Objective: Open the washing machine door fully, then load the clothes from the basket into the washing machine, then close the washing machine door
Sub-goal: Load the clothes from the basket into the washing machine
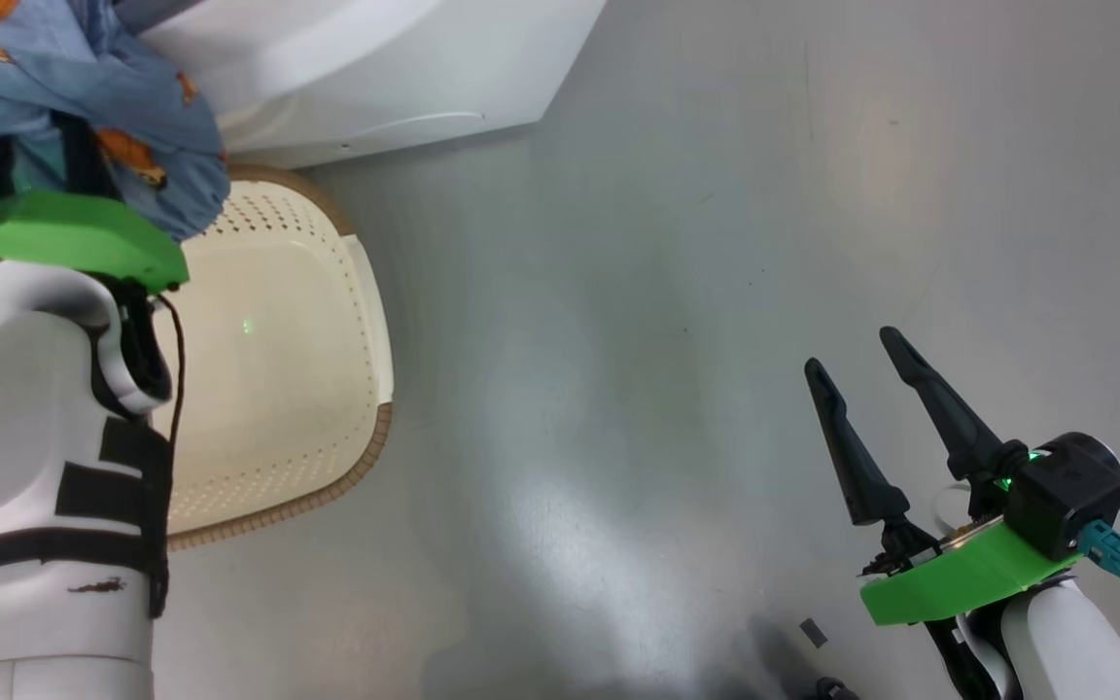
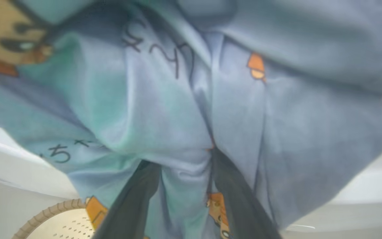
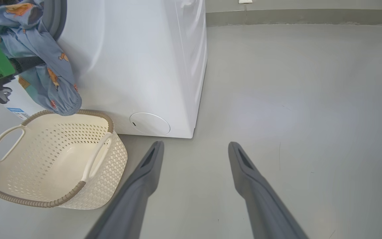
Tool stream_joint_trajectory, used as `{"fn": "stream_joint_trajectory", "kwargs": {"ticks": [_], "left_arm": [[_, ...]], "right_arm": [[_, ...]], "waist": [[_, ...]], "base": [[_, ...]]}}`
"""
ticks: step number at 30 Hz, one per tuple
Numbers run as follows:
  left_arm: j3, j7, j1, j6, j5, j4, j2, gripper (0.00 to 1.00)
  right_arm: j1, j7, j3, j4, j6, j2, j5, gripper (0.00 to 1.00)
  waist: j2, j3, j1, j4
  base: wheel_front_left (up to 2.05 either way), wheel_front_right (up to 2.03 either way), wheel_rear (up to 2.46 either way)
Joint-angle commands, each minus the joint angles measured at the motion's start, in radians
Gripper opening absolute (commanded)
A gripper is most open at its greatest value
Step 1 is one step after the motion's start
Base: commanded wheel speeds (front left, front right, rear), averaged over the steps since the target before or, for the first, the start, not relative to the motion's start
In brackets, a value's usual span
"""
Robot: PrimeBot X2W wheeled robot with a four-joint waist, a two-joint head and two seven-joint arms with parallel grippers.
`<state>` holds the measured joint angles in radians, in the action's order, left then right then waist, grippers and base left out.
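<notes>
The soft light-blue cloth with little orange pictures is pinched in the left gripper, hanging by the big white washing machine just above the cream plastic basket with holes, and the right gripper has its fingers wide apart.

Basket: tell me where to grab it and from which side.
Grip the arched side handle of the basket nearest the open right hand, coming from above: the basket stands upright and the handle's loop leaves a gap for a finger.
</notes>
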<state>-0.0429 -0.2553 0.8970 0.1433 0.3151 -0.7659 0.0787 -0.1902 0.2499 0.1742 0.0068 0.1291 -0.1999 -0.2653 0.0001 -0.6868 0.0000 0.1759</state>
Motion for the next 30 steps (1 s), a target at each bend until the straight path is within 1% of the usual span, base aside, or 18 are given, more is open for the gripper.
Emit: {"fn": "stream_joint_trajectory", "kwargs": {"ticks": [1, 4, 10, 15, 19, 23, 24, 25, 30], "left_arm": [[-0.023, -0.006, 0.003, -0.004, -0.015, 0.025, 0.026, 0.0], [-0.029, -0.006, 0.002, 0.0, -0.033, 0.023, 0.016, 0.0], [-0.041, -0.006, -0.03, -0.011, -0.047, 0.026, -0.002, 0.0], [-0.047, -0.006, -0.068, -0.037, -0.014, 0.041, -0.019, 0.0], [-0.002, 0.003, -0.084, -0.041, -0.002, 0.037, -0.025, 0.0], [0.021, 0.016, -0.075, -0.027, 0.0, 0.075, -0.027, 0.0], [0.032, 0.023, -0.067, -0.012, -0.004, 0.119, -0.027, 0.0], [0.032, 0.023, -0.067, -0.012, -0.004, 0.119, -0.027, 0.0], [0.055, 0.077, -0.056, 0.024, -0.029, 0.252, -0.017, 0.0]], "right_arm": [[0.014, 0.012, 0.016, -0.021, 0.002, -0.014, -0.017, 1.0], [0.012, 0.012, 0.009, -0.019, 0.002, -0.009, -0.018, 1.0], [0.013, 0.012, 0.002, -0.015, 0.002, 0.002, -0.021, 1.0], [0.014, 0.012, -0.002, -0.014, 0.002, 0.005, -0.022, 1.0], [0.022, 0.012, -0.007, -0.01, 0.002, 0.004, -0.026, 1.0], [0.024, 0.012, -0.006, -0.008, 0.002, 0.002, -0.026, 1.0], [0.025, 0.012, -0.004, -0.008, 0.002, 0.004, -0.025, 1.0], [0.025, 0.012, -0.004, -0.008, 0.002, 0.004, -0.025, 1.0], [0.036, 0.012, 0.002, -0.003, 0.002, 0.016, -0.03, 1.0]], "waist": [[-0.0001, -0.005, 0.0, 0.003], [-0.0001, -0.007, 0.0, 0.001], [-0.0001, 0.003, 0.0, -0.012], [-0.0001, 0.013, 0.0, -0.028], [-0.0001, 0.022, 0.0, -0.041], [-0.0001, 0.03, 0.0, -0.044], [-0.0001, 0.035, 0.0, -0.042], [-0.0001, 0.035, 0.0, -0.042], [-0.0001, 0.052, 0.0, -0.027]], "base": [[0.0, 0.0, 0.0], [0.0, 0.0, 0.0], [0.0, 0.0, 0.0], [0.0, 0.0, 0.0], [0.0, 0.0, 0.0], [0.0, 0.0, 0.0], [0.0, 0.0, 0.0], [0.0, 0.0, 0.0], [0.0, 0.0, 0.0]]}}
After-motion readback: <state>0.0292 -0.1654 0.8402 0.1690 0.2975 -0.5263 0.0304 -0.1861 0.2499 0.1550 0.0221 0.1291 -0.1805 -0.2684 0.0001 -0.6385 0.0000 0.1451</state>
